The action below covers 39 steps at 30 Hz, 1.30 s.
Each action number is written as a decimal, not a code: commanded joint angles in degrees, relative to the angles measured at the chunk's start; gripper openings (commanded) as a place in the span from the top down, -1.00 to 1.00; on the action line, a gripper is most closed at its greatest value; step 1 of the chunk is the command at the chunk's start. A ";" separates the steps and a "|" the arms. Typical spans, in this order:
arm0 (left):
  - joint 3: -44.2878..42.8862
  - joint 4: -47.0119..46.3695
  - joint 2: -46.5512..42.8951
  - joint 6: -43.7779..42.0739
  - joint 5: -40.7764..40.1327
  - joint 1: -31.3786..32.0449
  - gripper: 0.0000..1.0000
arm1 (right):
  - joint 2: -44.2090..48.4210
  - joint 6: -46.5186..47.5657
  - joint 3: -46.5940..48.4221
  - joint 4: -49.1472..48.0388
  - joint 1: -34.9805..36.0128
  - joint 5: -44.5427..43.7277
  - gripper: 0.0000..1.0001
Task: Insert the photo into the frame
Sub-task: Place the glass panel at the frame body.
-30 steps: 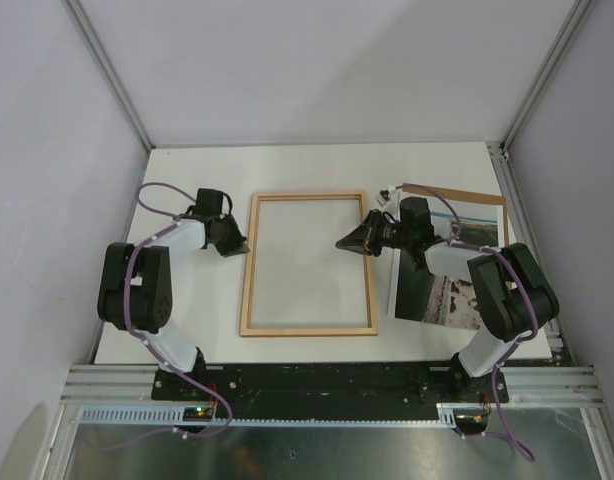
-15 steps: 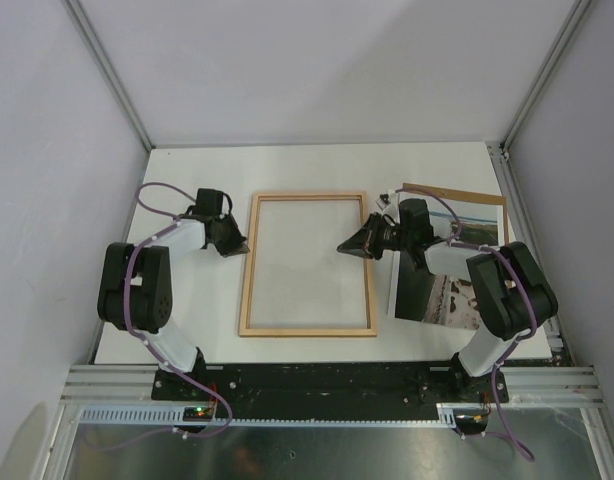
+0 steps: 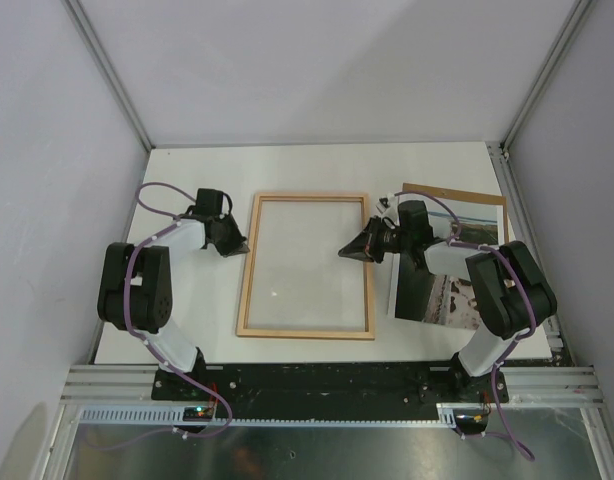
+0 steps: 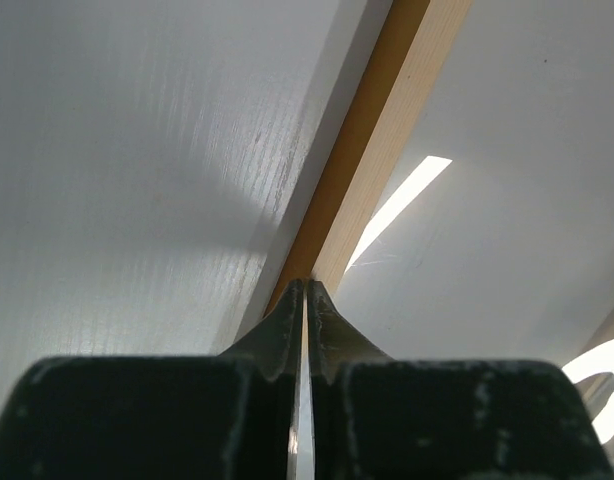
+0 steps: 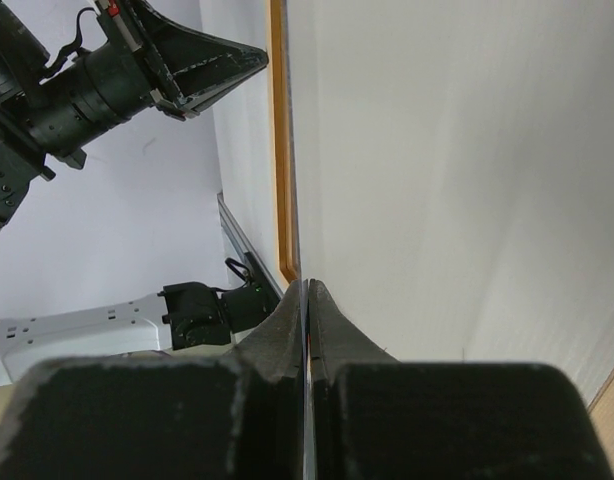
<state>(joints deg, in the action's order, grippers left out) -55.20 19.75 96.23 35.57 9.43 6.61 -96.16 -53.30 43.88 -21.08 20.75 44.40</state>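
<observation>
From above, the large thin-railed light wooden picture frame [image 3: 305,332] lies flat in the middle of the white surface [image 3: 317,165]. The left hand [image 3: 243,243] points its closed tips at the frame's left rail. The right hand [image 3: 344,250], also closed, sits over the frame's inner area just inside the right rail. The glossy print of a grey-and-pale coastline [image 3: 442,295] lies well to the right of the frame, outside it and partly hidden under the right arm. A brown board edge [image 3: 457,192] shows along its far side.

In the left wrist view, the left hand [image 4: 304,288] has its fingers pressed together, with their tips meeting the wooden rail [image 4: 387,130]; nothing shows between them.

In the right wrist view, the right hand [image 5: 307,288] is shut on nothing. A rail of the frame [image 5: 278,150] runs ahead of it, and the left hand [image 5: 261,58] is at that rail.
</observation>
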 commanded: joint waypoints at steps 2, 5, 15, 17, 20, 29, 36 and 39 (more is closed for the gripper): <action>0.91 2.89 0.95 -1.78 0.35 0.60 0.82 | -0.70 0.75 -0.38 0.76 0.71 3.16 1.00; 1.07 3.47 -0.80 -2.42 0.45 0.60 0.66 | -0.84 0.92 -0.10 0.82 0.73 3.01 1.00; 5.70 6.07 -7.15 -4.81 -0.59 0.68 0.26 | -1.50 1.89 0.87 1.28 0.74 2.85 1.00; 6.88 6.11 -7.93 -4.99 -0.58 0.75 0.26 | -1.47 2.02 0.99 1.30 0.66 2.83 1.00; 7.97 6.13 -8.65 -5.13 -0.20 1.16 0.28 | -1.63 2.13 1.04 1.27 0.69 2.80 1.00; 7.93 6.25 -7.61 -4.48 -0.91 1.74 0.63 | -1.95 2.37 1.12 0.69 0.54 3.26 1.00; 6.20 6.05 -4.79 -2.15 -1.44 1.85 0.97 | -2.49 2.81 2.07 0.75 0.05 3.75 1.00; 5.62 5.22 -4.17 0.18 -1.68 1.98 0.99 | -2.91 3.10 3.25 1.09 -0.07 3.99 1.00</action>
<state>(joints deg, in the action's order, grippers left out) -48.36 25.12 90.04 31.51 9.26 8.14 -98.17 -51.40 44.21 -19.11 20.82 46.22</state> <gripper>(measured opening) 0.257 0.009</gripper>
